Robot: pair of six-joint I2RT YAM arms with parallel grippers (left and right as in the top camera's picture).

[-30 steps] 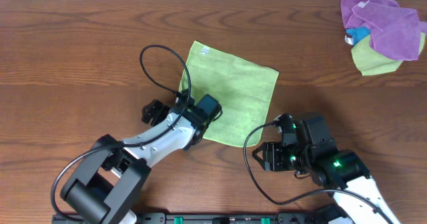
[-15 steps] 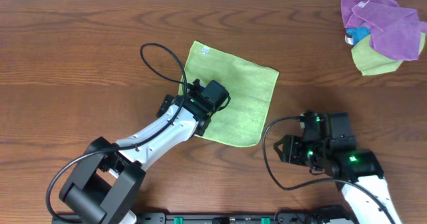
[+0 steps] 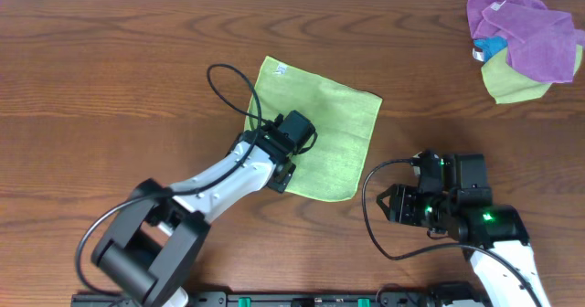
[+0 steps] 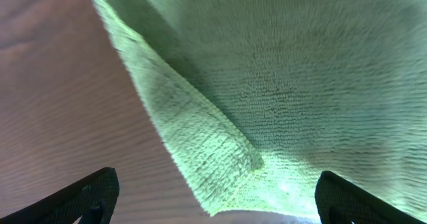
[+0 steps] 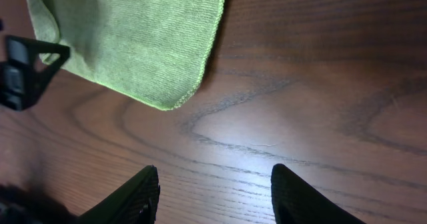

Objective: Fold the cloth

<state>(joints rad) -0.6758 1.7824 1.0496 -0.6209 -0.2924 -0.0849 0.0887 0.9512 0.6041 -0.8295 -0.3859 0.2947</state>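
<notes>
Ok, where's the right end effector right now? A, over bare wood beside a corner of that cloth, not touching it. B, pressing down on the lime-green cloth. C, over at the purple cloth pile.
A: in the right wrist view the right end effector hangs open above the bare table, and the nearest corner of the cloth lies ahead of it, clear of both fingers.
</notes>
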